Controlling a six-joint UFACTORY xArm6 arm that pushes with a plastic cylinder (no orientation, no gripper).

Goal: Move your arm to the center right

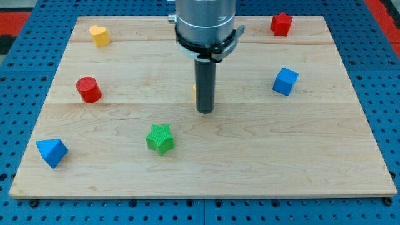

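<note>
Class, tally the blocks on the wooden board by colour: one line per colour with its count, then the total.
Red: 2, star and cylinder
Blue: 2, cube and wedge-like block
Yellow: 1, heart
Green: 1, star
Orange: 1, sliver behind the rod
Total: 7

One cam only, set above the table's (pixel 206 162) near edge, looking down at a slant toward the far edge. Mid-range: whole wooden top fits in frame w/ blue pegboard (pixel 19 75) showing all round. Arm housing (pixel 205 22) cut off at the view's top. No 2nd view to overlap.
</note>
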